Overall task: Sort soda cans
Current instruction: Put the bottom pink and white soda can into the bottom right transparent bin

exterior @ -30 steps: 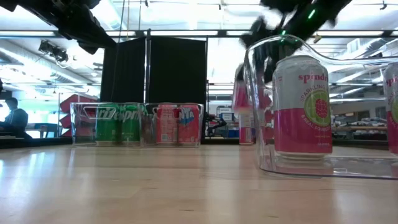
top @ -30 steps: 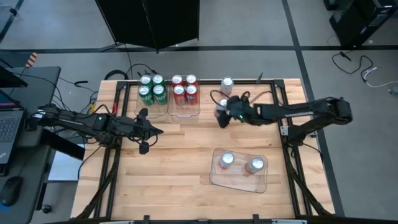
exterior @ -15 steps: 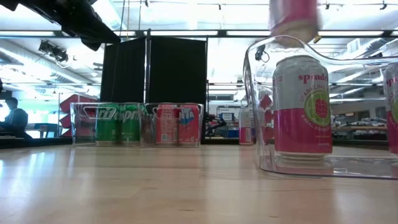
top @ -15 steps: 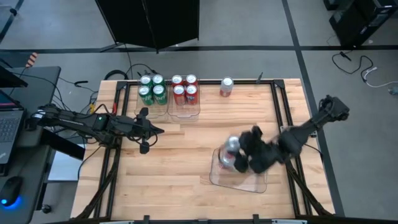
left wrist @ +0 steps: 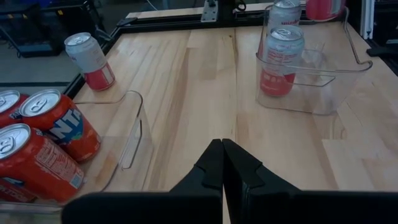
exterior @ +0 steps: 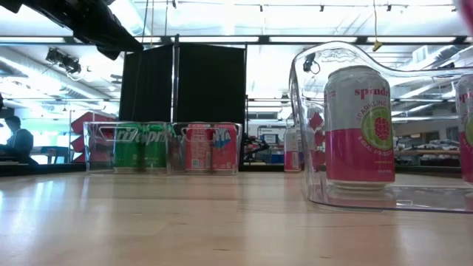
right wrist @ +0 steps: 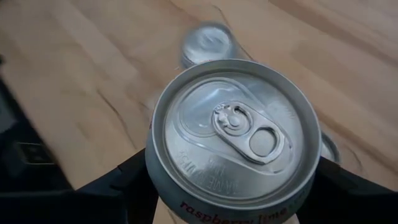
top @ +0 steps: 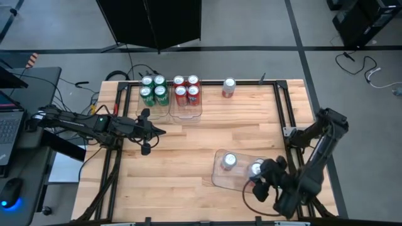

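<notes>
the wooden table (top: 188, 144) carries 3 clear plastic trays and a loose can. at the far edge, the left tray (top: 154, 103) holds 4 green cans (top: 154, 91), all upright with silver tops facing up, packed 2 by 2. just beside it, the middle tray (top: 186, 105) holds 4 red cans (top: 186, 90) in the same upright 2 by 2 block; in the left wrist view 3 of them (left wrist: 43, 140) show behind the tray's clear wall. the near-right tray (top: 242, 179) holds 2 silver-grey cans (top: 228, 161), standing upright side by side; in the low view the nearer 1 (exterior: 358, 125) shows a pink lower half and a green fruit mark, with its long axis vertical.

a lone silver-grey can (top: 228, 87) with a red lower band stands upright on bare wood at the far edge, to the right of the red tray and well apart from the near tray; it also shows in the left wrist view (left wrist: 90, 60).

the right gripper (top: 262, 186) sits over the near-right corner of the near tray, clenched on a silver-grey can (right wrist: 231, 140). that can is upright, its long axis pointing at the wrist camera, its pull tab on top and the words "raspberry lime" along its rim. a dark finger presses each side.

the left gripper (top: 157, 131) waits over the left part of the table, near the green tray, with its fingers (left wrist: 214, 165) pressed together on nothing.
</notes>
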